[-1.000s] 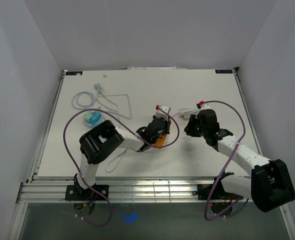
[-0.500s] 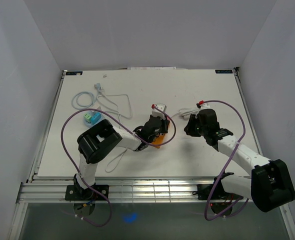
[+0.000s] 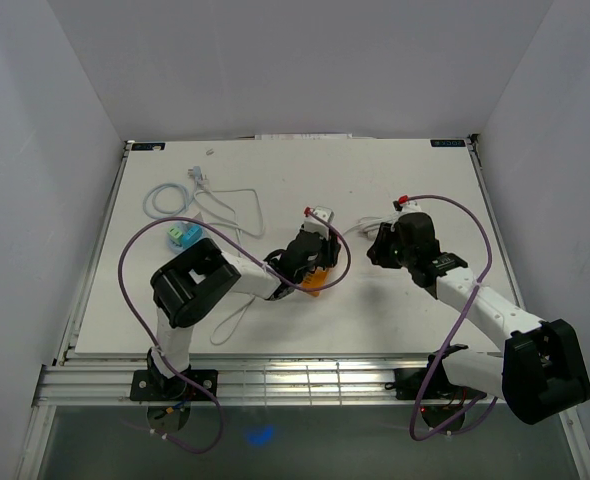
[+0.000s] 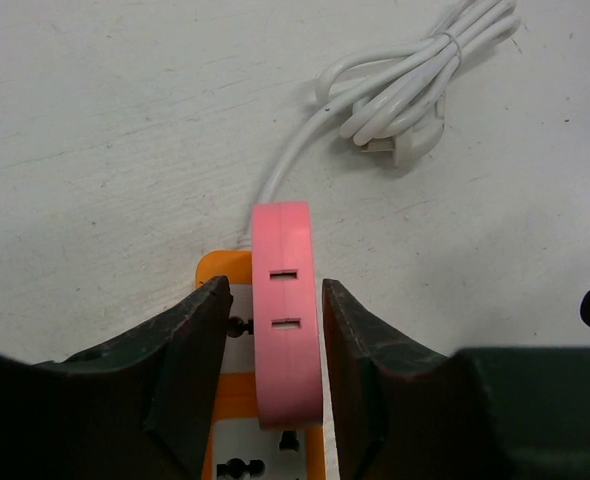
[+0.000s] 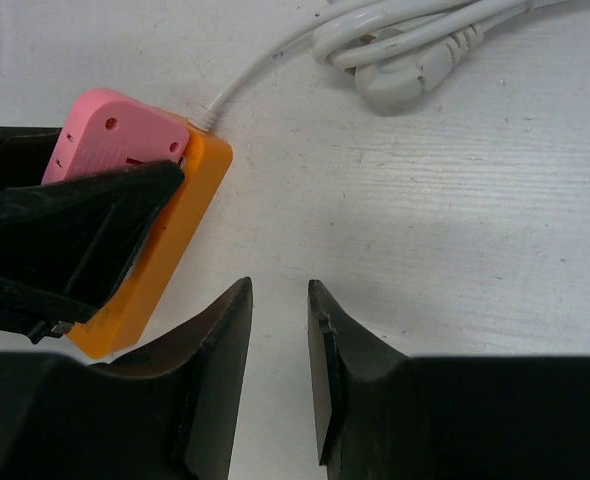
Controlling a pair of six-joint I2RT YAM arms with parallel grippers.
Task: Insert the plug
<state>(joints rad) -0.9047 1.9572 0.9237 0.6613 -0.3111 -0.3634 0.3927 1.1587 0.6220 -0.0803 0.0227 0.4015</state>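
Spanning the whole cell is the white table (image 3: 395, 170), matte and faintly scuffed close up. Since a second ago the left arm (image 3: 190, 285) has nudged its wrist a little left and away, with the plug riding along. The right arm (image 3: 485, 305) has crept slightly the same way. Both are black and white, with purple cables (image 3: 135, 250) looped over them.

Mid-table lies the strip (image 5: 180, 225), an orange plastic bar with rounded corners and a white socket face. A white cord (image 4: 415, 80) leaves its far end and lies bunched just beyond.

The left gripper (image 4: 275, 285) is opening, wider than the plug. Its black fingers (image 4: 175, 370) sit either side of the plug (image 4: 285, 330), clear of it. The plug is pink, smooth and slab-shaped, with two small slots on the face toward the wrist camera. It stands upright over the strip's far end. Its base is hidden, so seating cannot be told.

The right gripper (image 5: 279, 290) hangs over bare table just right of the strip, fingers a narrow slit apart, nothing between.

Far left, well apart, are a blue coil (image 3: 160, 198), a thin white lead (image 3: 235, 205) and a small teal block (image 3: 183, 236).
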